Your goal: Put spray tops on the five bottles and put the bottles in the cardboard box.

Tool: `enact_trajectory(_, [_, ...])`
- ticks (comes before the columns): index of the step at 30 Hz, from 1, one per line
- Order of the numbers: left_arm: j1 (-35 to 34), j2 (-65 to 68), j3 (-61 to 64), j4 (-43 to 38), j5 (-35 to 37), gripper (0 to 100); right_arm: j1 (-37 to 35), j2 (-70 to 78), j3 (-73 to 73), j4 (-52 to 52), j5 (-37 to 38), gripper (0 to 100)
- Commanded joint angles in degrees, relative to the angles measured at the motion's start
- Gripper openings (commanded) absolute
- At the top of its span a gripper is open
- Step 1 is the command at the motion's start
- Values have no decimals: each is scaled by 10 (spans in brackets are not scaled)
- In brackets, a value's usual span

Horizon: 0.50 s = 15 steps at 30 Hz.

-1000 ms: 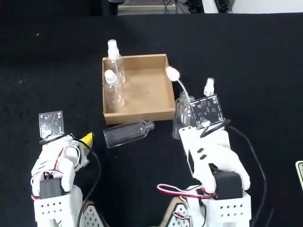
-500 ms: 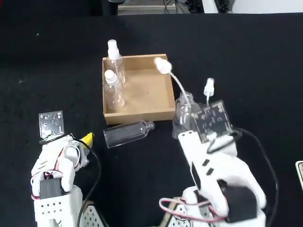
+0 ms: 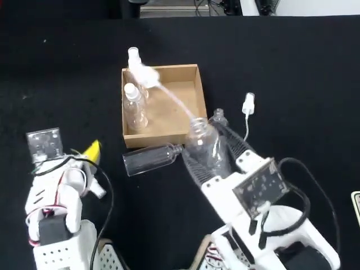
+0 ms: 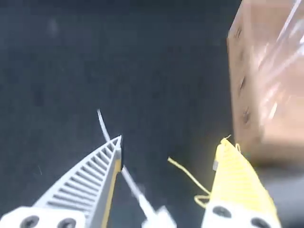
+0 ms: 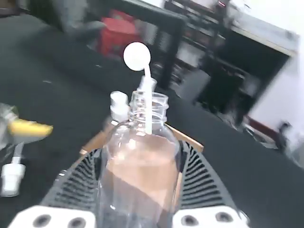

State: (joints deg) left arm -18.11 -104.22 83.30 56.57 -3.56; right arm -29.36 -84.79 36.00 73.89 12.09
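My right gripper (image 3: pixel 211 153) is shut on a clear bottle (image 3: pixel 205 146), held tilted beside the cardboard box (image 3: pixel 169 109). A spray top (image 3: pixel 147 76) sits loosely in the bottle's neck, its tube (image 3: pixel 174 104) slanting out over the box; in the right wrist view the spray top (image 5: pixel 137 56) stands above the bottle (image 5: pixel 140 175). Two bottles stand in the box, both sprayer-topped (image 3: pixel 135 66). A bare bottle (image 3: pixel 152 159) lies before the box. My left gripper (image 4: pixel 171 152) is open over another spray top (image 4: pixel 159 219).
A further open bottle (image 3: pixel 218 117) stands just right of the box, behind the held one. A loose spray top (image 3: pixel 248 104) lies on the black table (image 3: pixel 292 67) to its right. The box's wall (image 4: pixel 266 85) is close to the left gripper.
My right arm has risen and swung the bottle left, tilting it so the spray top now leans over the box. The left arm has shifted and turned slightly.
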Motion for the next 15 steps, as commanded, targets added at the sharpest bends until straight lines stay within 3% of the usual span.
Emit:
enact_trajectory(1, [-7,2,-80,-51,22,289,-57,-2,-29,-32,-3,11])
enact_trajectory(7, [6,3,-120,-106,98,289,-106,-1,-12,-90,-3,11])
enact_trajectory(15, [51,2,-153,-153,158,289,-112,-2,10,-103,-3,11])
